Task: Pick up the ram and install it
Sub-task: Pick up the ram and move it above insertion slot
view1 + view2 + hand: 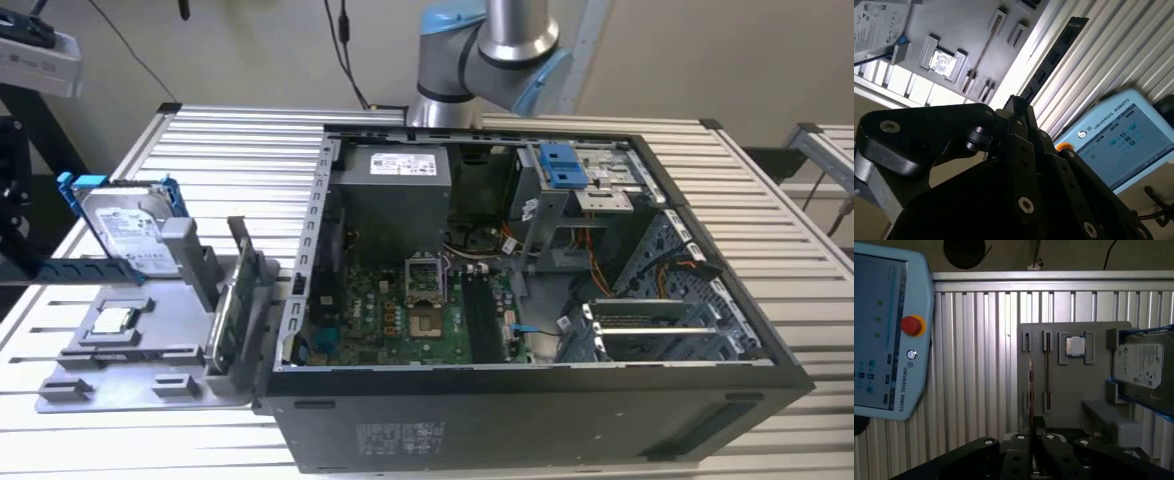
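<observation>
while my gripper [1016,106] holds the ram [1051,55], fingers closed on it, i count pickup as done.
it is not yet seated in the computer case [561,405].

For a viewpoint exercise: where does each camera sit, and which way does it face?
Exterior view: off the arm, looks down into the open black computer case; silver arm shows.
First wrist view: at the wrist, faces the flat grey parts tray; black gripper shows.
Second wrist view: at the wrist, looks along the gripper holding the thin dark ram.
All share the tray.
</observation>
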`<action>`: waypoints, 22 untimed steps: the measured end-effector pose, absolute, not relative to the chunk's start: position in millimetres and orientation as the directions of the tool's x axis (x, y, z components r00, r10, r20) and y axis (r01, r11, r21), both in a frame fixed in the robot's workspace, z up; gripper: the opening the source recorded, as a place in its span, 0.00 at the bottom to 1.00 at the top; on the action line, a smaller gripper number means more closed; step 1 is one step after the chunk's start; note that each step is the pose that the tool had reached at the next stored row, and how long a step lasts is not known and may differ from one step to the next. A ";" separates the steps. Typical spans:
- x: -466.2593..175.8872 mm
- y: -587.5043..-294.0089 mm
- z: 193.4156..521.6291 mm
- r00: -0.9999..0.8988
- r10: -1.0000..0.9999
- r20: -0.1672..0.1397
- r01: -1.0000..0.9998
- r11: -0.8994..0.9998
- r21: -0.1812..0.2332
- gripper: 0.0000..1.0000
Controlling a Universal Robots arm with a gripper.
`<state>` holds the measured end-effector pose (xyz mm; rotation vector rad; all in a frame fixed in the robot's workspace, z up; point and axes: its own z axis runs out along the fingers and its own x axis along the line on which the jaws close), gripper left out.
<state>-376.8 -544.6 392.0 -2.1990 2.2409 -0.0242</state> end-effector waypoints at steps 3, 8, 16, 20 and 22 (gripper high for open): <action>-376.9 -544.6 401.4 -0.019 -1.000 0.010 -1.000 0.019 -0.012 0.14; -376.8 -544.6 413.0 -0.019 -1.000 0.010 -1.000 0.019 -0.012 0.14; -376.7 -544.6 415.4 -0.019 -1.000 0.010 -1.000 0.019 -0.012 0.14; -376.0 -544.6 415.7 -0.019 -1.000 0.010 -1.000 0.019 -0.012 0.14; -374.5 -544.6 415.5 -0.019 -1.000 0.010 -1.000 0.019 -0.012 0.14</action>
